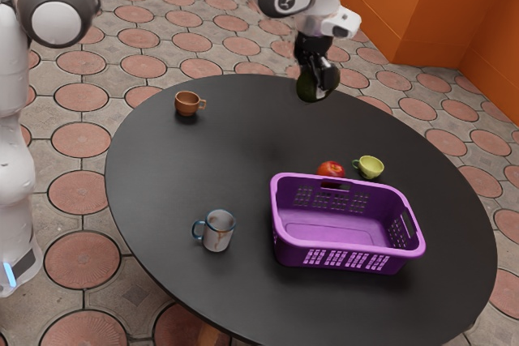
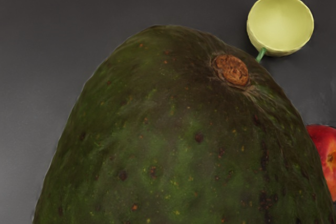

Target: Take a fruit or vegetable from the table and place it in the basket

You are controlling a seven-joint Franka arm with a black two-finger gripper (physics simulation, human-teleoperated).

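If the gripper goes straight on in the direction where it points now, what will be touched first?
Probably the bare table: the gripper points down, and the avocado it holds would touch first. How far below the table lies is unclear.

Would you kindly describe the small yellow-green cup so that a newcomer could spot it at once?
Find the purple basket on the round black table. Behind it in the exterior view, next to the red fruit, sits the small cup. Its yellow-green colour sets it apart from the brown cup and the blue-rimmed mug.
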